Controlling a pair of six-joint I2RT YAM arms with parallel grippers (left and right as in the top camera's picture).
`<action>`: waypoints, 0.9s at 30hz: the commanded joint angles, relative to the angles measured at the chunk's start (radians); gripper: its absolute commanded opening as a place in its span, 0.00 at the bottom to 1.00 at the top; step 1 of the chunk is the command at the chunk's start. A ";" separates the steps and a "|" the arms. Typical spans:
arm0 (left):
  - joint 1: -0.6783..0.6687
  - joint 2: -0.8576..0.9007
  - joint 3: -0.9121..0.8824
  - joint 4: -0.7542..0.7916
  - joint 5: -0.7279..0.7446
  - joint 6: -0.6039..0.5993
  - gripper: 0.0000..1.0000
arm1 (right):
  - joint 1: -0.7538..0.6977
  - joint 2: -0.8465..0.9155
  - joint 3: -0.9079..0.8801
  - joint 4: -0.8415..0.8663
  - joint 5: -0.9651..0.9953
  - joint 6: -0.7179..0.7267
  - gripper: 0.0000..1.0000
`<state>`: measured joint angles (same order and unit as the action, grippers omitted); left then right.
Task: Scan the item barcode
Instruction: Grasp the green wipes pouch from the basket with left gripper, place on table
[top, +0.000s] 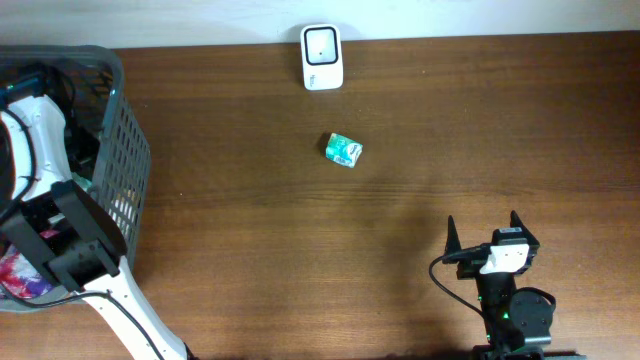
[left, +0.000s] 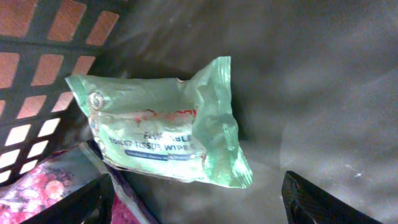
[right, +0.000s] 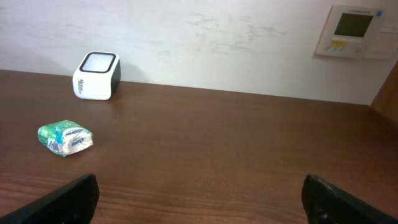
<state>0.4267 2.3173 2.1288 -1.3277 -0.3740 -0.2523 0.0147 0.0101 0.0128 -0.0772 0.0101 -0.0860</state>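
A white barcode scanner (top: 322, 57) stands at the table's far edge, also visible in the right wrist view (right: 96, 76). A small green packet (top: 343, 150) lies on the wood in front of it (right: 65, 137). My left arm (top: 60, 230) reaches into the grey basket (top: 125, 150). There my left gripper (left: 199, 205) is open just short of a pale green pack of toilet tissue wipes (left: 161, 130) lying on the basket floor. Nothing sits between its fingers. My right gripper (top: 483, 225) rests open near the front right, empty (right: 199, 199).
A pink floral packet (left: 37, 199) lies beside the left finger, partly under the wipes pack. The basket's lattice wall (left: 37, 62) rises close on the left. A wall panel (right: 354, 31) hangs behind the table.
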 joint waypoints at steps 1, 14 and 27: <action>0.004 0.043 -0.004 0.024 -0.044 -0.009 0.84 | 0.006 -0.007 -0.007 -0.005 0.002 -0.004 0.99; 0.040 0.058 -0.211 0.183 -0.098 -0.008 0.13 | 0.006 -0.006 -0.007 -0.005 0.002 -0.004 0.99; 0.032 -0.676 0.018 0.113 0.549 -0.166 0.00 | 0.006 -0.006 -0.007 -0.005 0.002 -0.004 0.99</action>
<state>0.4522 1.7287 2.1433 -1.2362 -0.0288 -0.4091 0.0147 0.0101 0.0128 -0.0772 0.0105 -0.0864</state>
